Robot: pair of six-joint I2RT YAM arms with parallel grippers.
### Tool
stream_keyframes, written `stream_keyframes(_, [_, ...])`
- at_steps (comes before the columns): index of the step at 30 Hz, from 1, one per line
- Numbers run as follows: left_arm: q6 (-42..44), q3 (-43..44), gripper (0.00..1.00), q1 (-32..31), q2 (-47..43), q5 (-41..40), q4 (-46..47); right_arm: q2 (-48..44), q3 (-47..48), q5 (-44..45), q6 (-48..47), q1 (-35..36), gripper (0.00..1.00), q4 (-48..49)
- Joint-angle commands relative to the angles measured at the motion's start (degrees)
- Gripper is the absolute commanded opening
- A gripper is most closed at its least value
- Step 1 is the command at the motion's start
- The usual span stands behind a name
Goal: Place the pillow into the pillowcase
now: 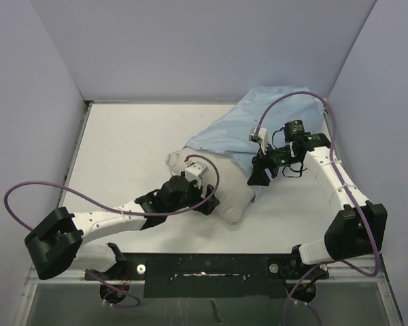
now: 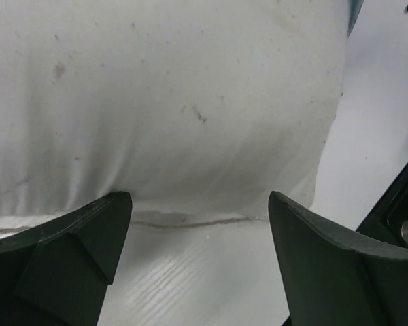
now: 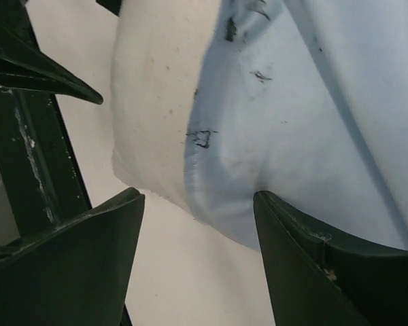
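Note:
The off-white pillow (image 1: 232, 193) lies mid-table with its far part inside the light blue pillowcase (image 1: 258, 122) and its near end bare. My left gripper (image 1: 211, 202) is at that bare end, open. In the left wrist view the pillow (image 2: 163, 102) fills the top and its seamed edge shows, with table below it, between the fingers of the gripper (image 2: 199, 204). My right gripper (image 1: 257, 178) is open at the pillowcase's open edge. In the right wrist view the hem of the pillowcase (image 3: 292, 122) overlaps the pillow (image 3: 156, 102). The gripper (image 3: 198, 204) holds nothing, and its right finger (image 3: 306, 265) touches the blue cloth.
White walls close in the table (image 1: 129, 149) on the left, back and right. The pillowcase's closed end bunches into the back right corner. Purple cables (image 1: 47, 187) loop off both arms. Parts of my left arm (image 3: 27, 136) show close beside the right gripper.

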Motion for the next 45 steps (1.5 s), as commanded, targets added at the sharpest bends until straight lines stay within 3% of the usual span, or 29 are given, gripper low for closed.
stream_keyframes(1, [-3.8, 0.5, 0.81, -0.3, 3.3, -5.3, 14.3, -1.1, -2.4, 6.3, 5.4, 0.2, 0.66, 8.3])
stream_keyframes(5, [-5.1, 1.8, 0.78, -0.3, 5.7, -6.4, 13.8, -0.1, -3.5, 7.7, 7.0, 1.3, 0.54, 10.7])
stream_keyframes(7, [-5.9, 2.5, 0.69, -0.1, 6.4, -6.8, 13.1, 0.5, -2.6, 8.1, 7.0, 1.7, 0.42, 10.5])
stream_keyframes(10, [-5.7, 3.2, 0.39, 0.4, 7.0, -6.4, 13.2, 1.4, 0.0, 5.7, 6.9, 2.3, 0.16, 9.0])
stream_keyframes(12, [-4.8, 3.5, 0.23, 1.0, 7.0, -5.3, 14.9, 2.1, 3.1, 2.2, 5.8, 3.5, 0.06, 6.7])
stream_keyframes(16, [-2.9, 4.6, 0.08, 3.3, 7.6, 0.5, 20.0, 5.0, 12.7, -8.4, 1.8, 9.6, 0.00, -0.6])
stream_keyframes(21, [-2.8, 6.2, 0.04, 5.9, 8.8, 5.9, 25.2, 11.2, 24.1, -25.1, 4.8, 12.2, 0.00, -2.6])
stream_keyframes(23, [-3.2, 6.3, 0.04, 6.4, 9.3, 6.5, 25.9, 12.9, 22.9, -24.6, 9.2, 12.2, 0.00, 0.7])
stream_keyframes(25, [-3.3, 5.9, 0.04, 6.5, 9.3, 6.8, 25.8, 13.8, 19.6, -18.3, 12.7, 12.2, 0.01, 4.7])
stream_keyframes(27, [-3.3, 4.8, 0.07, 6.6, 8.7, 6.3, 24.9, 14.1, 16.6, -11.6, 12.7, 11.9, 0.08, 5.4])
stream_keyframes(30, [-2.6, 2.0, 0.27, 6.7, 6.0, 3.9, 22.8, 12.7, 13.2, -10.1, 10.2, 9.6, 0.23, 4.5])
stream_keyframes(34, [1.2, -1.7, 0.56, 7.2, -1.7, 2.6, 16.7, 7.7, 10.6, -15.4, 6.5, 4.8, 0.44, 2.8])
stream_keyframes(36, [4.0, -3.0, 0.65, 7.3, -6.4, 3.4, 13.3, 5.8, 10.9, -18.6, 2.8, 2.0, 0.53, 0.1])
stream_keyframes(41, [17.2, -1.1, 0.70, 4.3, -15.8, 6.6, 1.5, 3.6, 11.4, -23.6, -3.9, -4.0, 0.67, -5.3])
stream_keyframes(45, [31.8, 5.6, 0.81, -7.5, -12.9, -2.4, -5.8, 3.6, 9.4, -24.3, -2.2, -6.9, 0.71, -2.9])
